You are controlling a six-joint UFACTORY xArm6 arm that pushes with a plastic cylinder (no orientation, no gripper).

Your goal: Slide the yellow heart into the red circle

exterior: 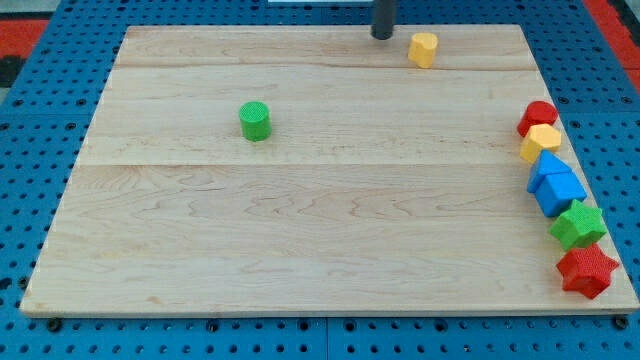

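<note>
The yellow heart [424, 48] lies near the top edge of the wooden board [320, 250], right of centre. The red circle [537, 117] sits at the board's right edge, at the top of a column of blocks, well to the right of and below the heart. My tip [382, 35] is at the board's top edge, just left of the heart and apart from it. Only the lowest part of the rod shows.
Below the red circle, along the right edge, sit a second yellow block [541, 142], two blue blocks [555, 183], a green star [578, 224] and a red star [586, 271]. A green cylinder [255, 121] stands left of centre.
</note>
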